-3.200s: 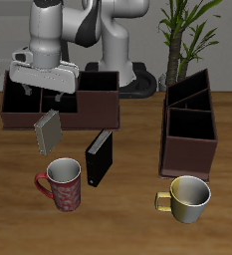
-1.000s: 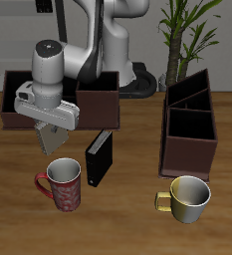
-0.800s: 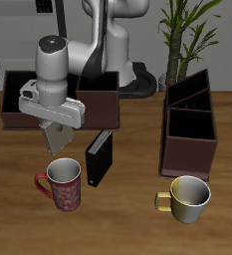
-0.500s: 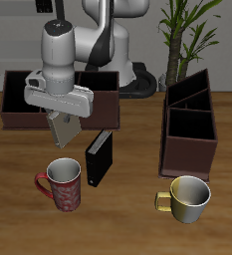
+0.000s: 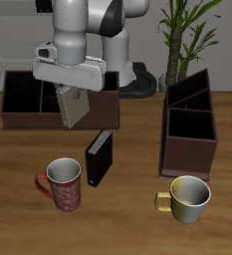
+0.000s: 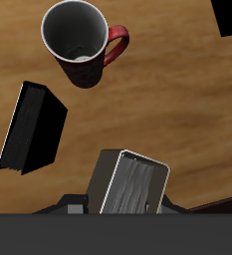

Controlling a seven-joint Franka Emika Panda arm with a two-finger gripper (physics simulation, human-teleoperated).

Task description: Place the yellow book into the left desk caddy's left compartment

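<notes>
My gripper (image 5: 73,93) is shut on the yellow book (image 5: 75,106), a small grey-olive book. It holds the book in the air in front of the wide low caddy (image 5: 18,112). In the wrist view the book (image 6: 132,185) shows its pale striped page edges between my fingers. The left desk caddy (image 5: 190,126) is the dark brown, wide, low box at the left. It stands right behind and below my gripper. Its compartments look empty.
A black book (image 5: 99,156) stands upright on the table just below the held book, also in the wrist view (image 6: 33,127). A red mug (image 5: 64,183) and a yellow mug (image 5: 187,197) stand near the front edge. A plant (image 5: 184,30) stands behind the narrow caddy.
My gripper has risen with the yellow book from just above the red mug and shifted slightly toward the narrow caddy. The book now hangs more upright.
</notes>
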